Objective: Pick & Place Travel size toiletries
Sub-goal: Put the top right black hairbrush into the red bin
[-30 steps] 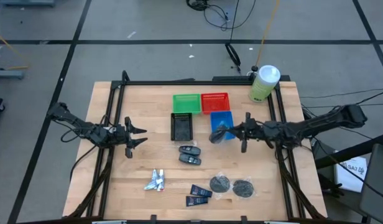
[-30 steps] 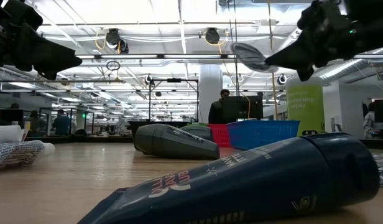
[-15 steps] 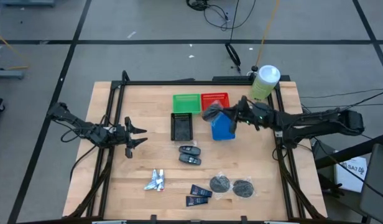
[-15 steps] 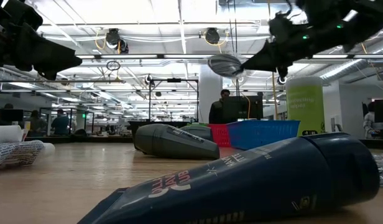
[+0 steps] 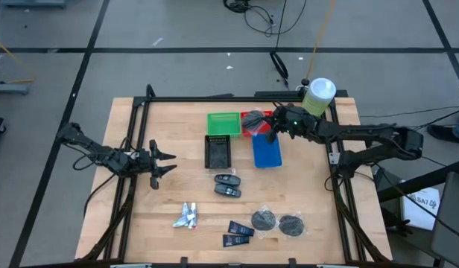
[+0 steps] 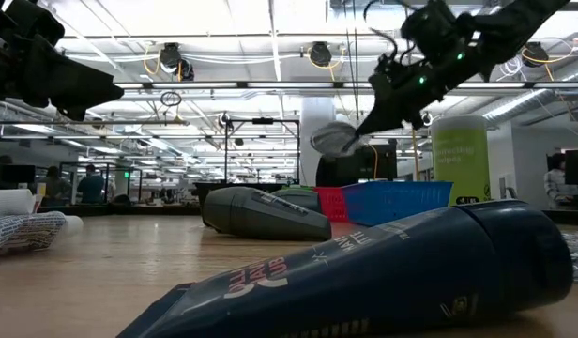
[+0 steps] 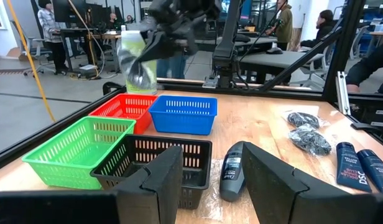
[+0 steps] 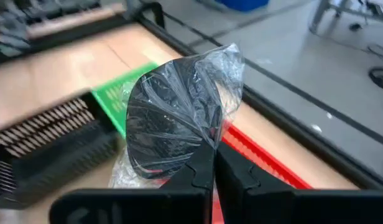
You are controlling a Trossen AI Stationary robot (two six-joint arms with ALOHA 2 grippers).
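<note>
Right gripper [image 5: 268, 126] reaching across the table's far side, arm stretched long from the right edge and angled inward, fingers pinched tight on the clear wrapper of a grey disc [image 8: 173, 121]. Disc held in the air above the red bin [image 5: 257, 119], close beside the green bin [image 5: 223, 123] and the blue bin [image 5: 266, 150]. Seen level across the table, disc [image 6: 336, 139] hanging well above the bins with the right arm slanting down to it from upper right.

Left gripper [image 5: 161, 161] parked near the table's left side, arm bent low, fingers [image 7: 155, 180] spread apart and holding nothing, aimed toward the black bin [image 5: 217, 151].

Still on the wood: two black ovals [image 5: 227, 185] just in front of the black bin, silver tubes [image 5: 186, 216] near the front left, two navy packets [image 5: 238, 234] at the front edge, and two more wrapped discs [image 5: 277, 221] side by side to their right. Pale-green bottle [image 5: 316, 100] upright at the far right corner, just beyond the right arm.

People and desks visible in the room behind the table.
</note>
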